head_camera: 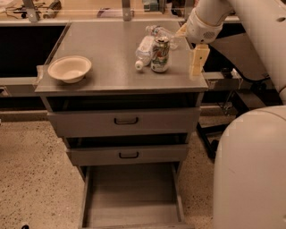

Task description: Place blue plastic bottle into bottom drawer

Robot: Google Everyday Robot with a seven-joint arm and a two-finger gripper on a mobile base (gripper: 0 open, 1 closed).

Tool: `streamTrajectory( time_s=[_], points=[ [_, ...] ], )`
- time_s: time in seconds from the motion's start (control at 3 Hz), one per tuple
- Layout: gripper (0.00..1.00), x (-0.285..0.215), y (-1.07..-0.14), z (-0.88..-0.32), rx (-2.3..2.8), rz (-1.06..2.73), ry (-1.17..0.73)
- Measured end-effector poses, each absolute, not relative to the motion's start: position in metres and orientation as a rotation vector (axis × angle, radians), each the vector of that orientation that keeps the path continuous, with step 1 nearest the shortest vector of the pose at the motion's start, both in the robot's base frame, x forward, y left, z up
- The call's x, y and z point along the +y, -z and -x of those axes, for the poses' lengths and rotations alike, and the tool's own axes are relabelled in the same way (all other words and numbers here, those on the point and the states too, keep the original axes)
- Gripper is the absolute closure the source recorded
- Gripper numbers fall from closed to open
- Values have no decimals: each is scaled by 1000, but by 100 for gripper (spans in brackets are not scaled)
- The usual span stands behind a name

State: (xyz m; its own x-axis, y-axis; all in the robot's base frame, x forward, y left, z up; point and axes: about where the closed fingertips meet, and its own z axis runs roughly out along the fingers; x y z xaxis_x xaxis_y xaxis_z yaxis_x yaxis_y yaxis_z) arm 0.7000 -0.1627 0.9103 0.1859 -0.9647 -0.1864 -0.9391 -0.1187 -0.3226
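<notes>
Claw (198, 60) points down from our arm (214, 13) at the bench's (103, 49) right edge; it is open.

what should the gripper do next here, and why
Probably move the gripper left, passing above the soda can, toward the blue plastic bottle. The gripper hangs at the cabinet top's right edge, apart from the bottle, which lies on its side just beyond the can. The bottom drawer is already open.

Cream bowl (69, 68) left on the cabinet top (111, 47) — soda can (160, 54) upright toward the right.
</notes>
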Motion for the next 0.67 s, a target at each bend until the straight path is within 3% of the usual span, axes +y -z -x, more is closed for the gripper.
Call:
streamTrajectory(
  time_s=[0.67],
  points=[
    [0, -117, -925, -708, 1599, 2170, 228]
  ],
)
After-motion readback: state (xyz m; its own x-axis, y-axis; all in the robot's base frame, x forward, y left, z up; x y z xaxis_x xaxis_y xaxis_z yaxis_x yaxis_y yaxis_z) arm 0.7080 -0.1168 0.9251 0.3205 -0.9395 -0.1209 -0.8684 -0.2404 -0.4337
